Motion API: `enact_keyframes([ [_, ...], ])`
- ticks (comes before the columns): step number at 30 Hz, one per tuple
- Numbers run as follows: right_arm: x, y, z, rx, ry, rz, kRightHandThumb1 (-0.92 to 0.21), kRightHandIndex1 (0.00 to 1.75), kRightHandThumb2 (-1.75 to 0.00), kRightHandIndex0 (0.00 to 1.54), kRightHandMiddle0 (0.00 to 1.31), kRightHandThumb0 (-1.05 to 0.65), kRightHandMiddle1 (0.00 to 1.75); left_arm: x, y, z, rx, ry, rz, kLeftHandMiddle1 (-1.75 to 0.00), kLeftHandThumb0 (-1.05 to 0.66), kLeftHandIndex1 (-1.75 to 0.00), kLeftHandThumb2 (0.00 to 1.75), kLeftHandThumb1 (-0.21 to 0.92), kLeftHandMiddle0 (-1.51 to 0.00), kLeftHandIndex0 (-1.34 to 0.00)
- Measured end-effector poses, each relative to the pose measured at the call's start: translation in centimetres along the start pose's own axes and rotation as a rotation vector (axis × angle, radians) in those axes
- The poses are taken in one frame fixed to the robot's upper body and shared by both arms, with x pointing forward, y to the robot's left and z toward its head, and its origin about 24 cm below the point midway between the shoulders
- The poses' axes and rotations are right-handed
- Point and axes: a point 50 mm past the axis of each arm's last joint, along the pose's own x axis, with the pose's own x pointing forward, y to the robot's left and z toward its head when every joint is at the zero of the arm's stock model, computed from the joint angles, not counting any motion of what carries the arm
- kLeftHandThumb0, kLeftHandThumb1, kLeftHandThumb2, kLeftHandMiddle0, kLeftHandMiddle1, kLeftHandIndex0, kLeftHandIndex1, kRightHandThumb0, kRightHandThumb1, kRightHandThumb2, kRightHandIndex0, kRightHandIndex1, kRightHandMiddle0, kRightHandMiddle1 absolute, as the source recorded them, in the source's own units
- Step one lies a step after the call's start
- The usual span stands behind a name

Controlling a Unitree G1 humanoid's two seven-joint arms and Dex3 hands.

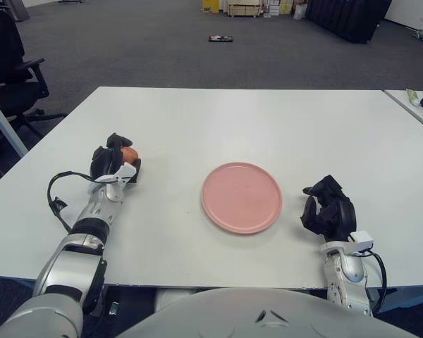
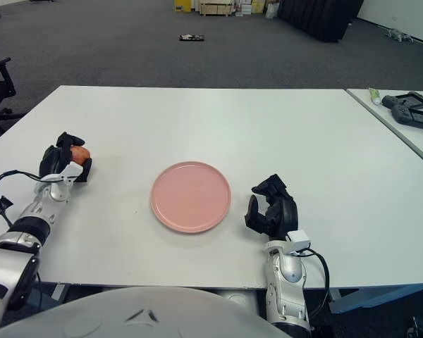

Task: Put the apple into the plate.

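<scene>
The left hand [image 1: 115,160] has its fingers wrapped round the apple [image 1: 129,153], well left of the pink plate [image 1: 241,197] (right hand [image 1: 327,209] curled, holding nothing, beside the plate's right edge).

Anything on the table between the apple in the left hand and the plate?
No. In both eye views, only bare white table lies between the apple, gripped in the left hand, and the pink plate.

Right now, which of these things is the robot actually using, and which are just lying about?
Part of the job:
- apple, gripped in the left hand
- pink plate, nothing on it

Lying about:
- right hand, idle right of the plate
- office chair
- remote-like device on the neighbouring table
</scene>
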Motion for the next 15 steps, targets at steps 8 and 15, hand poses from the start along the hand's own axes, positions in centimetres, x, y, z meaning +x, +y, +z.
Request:
enact_keyframes([
  [8, 0.0, 0.0, 0.01, 0.003, -0.001, 0.0, -0.46, 1.75, -1.14, 1.17, 0.5, -0.44, 1.75, -0.09, 0.08, 0.05, -0.003, -0.04, -0.002, -1.6, 0.0, -1.75, 1.54, 0.09, -0.83, -0.56],
  [15, 0.0, -0.01, 0.01, 0.005, -0.001, -0.002, -0.47, 1.75, -1.13, 1.17, 0.49, -0.43, 1.75, -0.14, 0.11, 0.09, -0.007, -0.057, -0.003, -1.61, 0.0, -1.75, 1.53, 0.09, -0.83, -0.55],
])
